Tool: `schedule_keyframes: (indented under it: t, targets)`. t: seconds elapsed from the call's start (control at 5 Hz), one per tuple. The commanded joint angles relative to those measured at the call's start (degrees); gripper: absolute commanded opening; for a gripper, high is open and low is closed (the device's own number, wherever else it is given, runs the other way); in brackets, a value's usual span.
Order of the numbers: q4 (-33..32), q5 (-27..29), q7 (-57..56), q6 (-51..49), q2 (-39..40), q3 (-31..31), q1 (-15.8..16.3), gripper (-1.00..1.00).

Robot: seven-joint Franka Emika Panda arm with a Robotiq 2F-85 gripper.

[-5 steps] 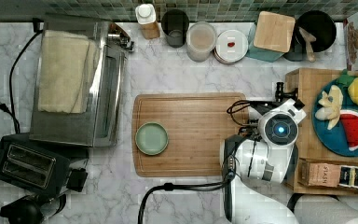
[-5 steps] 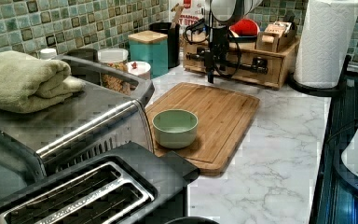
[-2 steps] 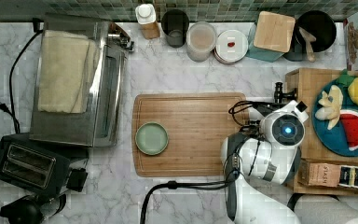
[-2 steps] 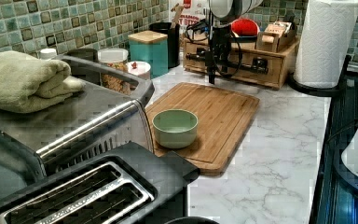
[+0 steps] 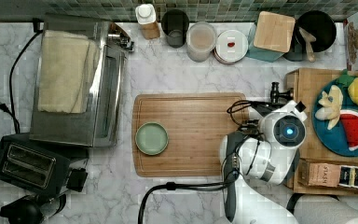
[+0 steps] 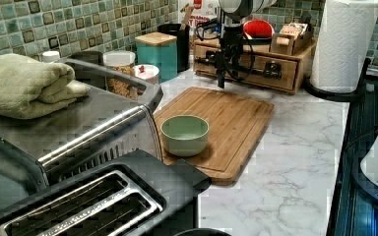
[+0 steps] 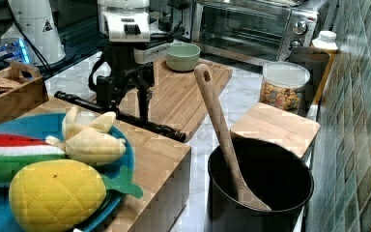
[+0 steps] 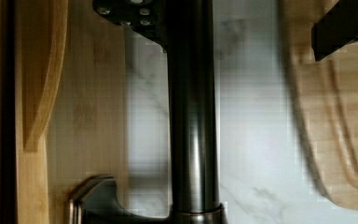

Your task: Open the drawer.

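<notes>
At centre top of the left view, the gripper (image 6: 221, 73) straddled the drawer's (image 6: 256, 73) bar handle (image 6: 256, 67), jaws apart; closing, then pulling outward, looked next.

The robot arm (image 5: 265, 154) hides most of the drawer (image 6: 256, 69) front in the top view
</notes>
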Motion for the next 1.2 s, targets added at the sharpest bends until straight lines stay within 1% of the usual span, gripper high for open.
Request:
schedule_keyframes:
  t: [0.2, 0.4, 0.6, 0.8, 1.0, 1.2]
  targets:
    - [-2.09, -0.07, 17.93, -2.21, -2.94, 11.01, 18.04, 1.0]
    - [-1.96, -0.48, 20.93, -3.01, -3.77, 10.65, 20.9, 1.0]
    - [-3.04, -7.12, 29.96, -1.59, -5.17, 8.42, 24.64, 1.0]
    - [-3.03, -7.24, 30.02, -1.61, -5.17, 8.73, 24.33, 1.0]
    - [-3.07, -7.01, 29.87, -1.56, -5.18, 8.14, 24.93, 1.0]
    - [-3.07, -7.04, 29.89, -1.57, -5.17, 8.19, 24.89, 1.0]
